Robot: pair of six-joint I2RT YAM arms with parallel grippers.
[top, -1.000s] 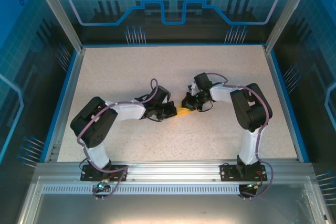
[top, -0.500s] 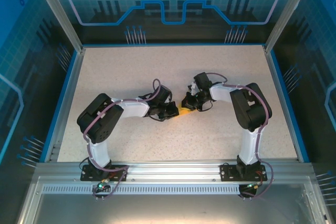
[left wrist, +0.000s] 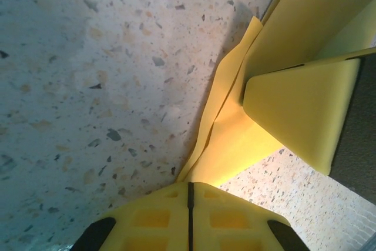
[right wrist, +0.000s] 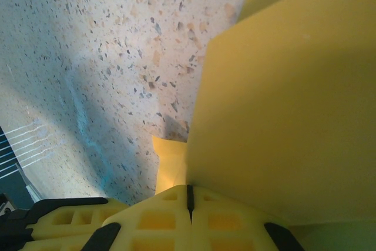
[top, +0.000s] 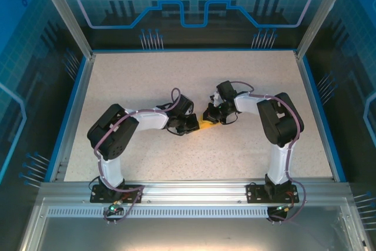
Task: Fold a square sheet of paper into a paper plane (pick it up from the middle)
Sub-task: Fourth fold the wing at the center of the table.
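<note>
Speckled table (top: 147, 80); paper (left wrist: 229, 139) in left tool (left wrist: 189, 192).

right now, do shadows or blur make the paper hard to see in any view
Top external: even light, no glare, but the paper is a small half-hidden sliver. Left wrist: sharp, the paper throws a shadow on the table beside its edge. Right wrist: paper close, slightly soft; a broad shadow crosses the table.

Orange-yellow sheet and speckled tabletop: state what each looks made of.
Thin orange-yellow sheet: likely paper, matte; it buckles into soft folds with crisp edges. Pale speckled tabletop: stone or patterned laminate, smooth, with dark and tan flecks; which one is unclear.
</note>
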